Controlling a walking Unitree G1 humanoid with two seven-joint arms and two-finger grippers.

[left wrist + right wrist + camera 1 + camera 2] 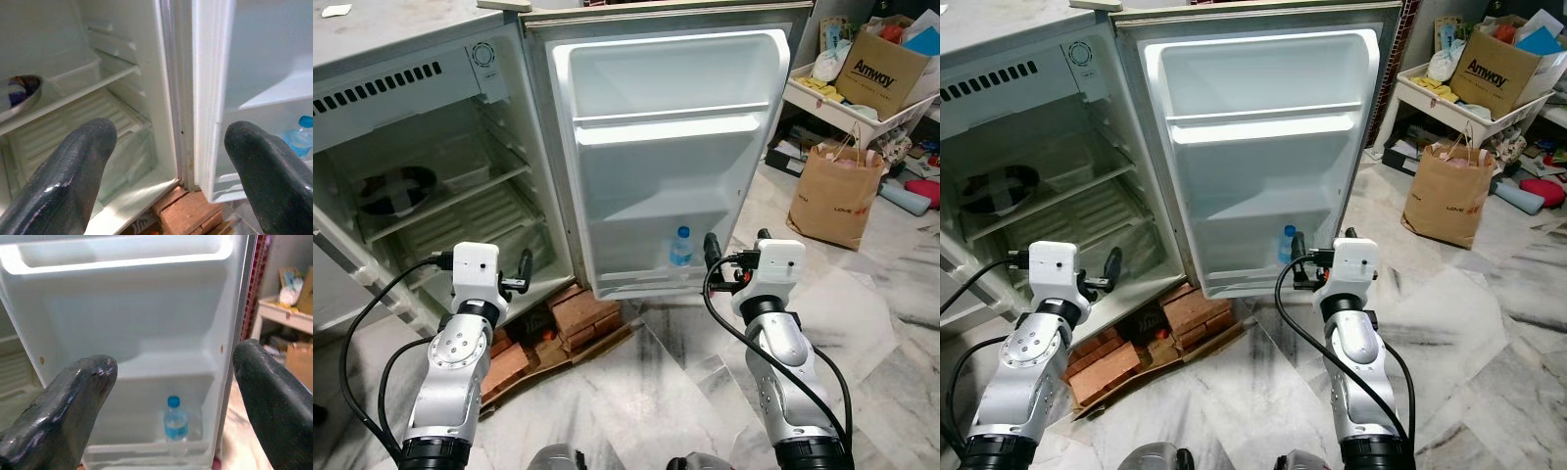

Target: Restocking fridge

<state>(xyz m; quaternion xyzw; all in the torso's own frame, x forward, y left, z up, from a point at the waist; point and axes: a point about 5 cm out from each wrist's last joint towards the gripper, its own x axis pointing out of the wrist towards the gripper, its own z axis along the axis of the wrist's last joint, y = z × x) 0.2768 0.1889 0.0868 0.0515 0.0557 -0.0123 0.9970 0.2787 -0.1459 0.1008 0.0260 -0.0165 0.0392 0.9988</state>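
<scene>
The right gripper (171, 396) is spread wide with nothing between its black fingers (68, 406), raised in front of the open fridge door (671, 162). Seen along those fingers, a small water bottle (175, 420) with a blue cap and blue label stands upright in the door's lowest bin; the label's writing is too small to read. The gripper is near the bottle but apart from it.

The left gripper (171, 171) is likewise splayed and empty, held before the hinge edge of the fridge (431, 147), where cabinet and door meet. Inside the cabinet, a dark round bowl (396, 188) sits on a shelf, above a ribbed crisper cover (475, 220). A round dial (483, 54) sits at the top of the cabinet beside a row of vent slots.

Under the fridge, red bricks (582, 315) prop up its base on flattened cardboard (568, 357), resting on a marble floor (646, 401).

Beyond the door, away from the cabinet, a brown paper bag (835, 194) stands on the floor with red print that looks like "LOVE". Behind it a white rack (847, 116) holds a cardboard box (881, 70) marked "Amway".
</scene>
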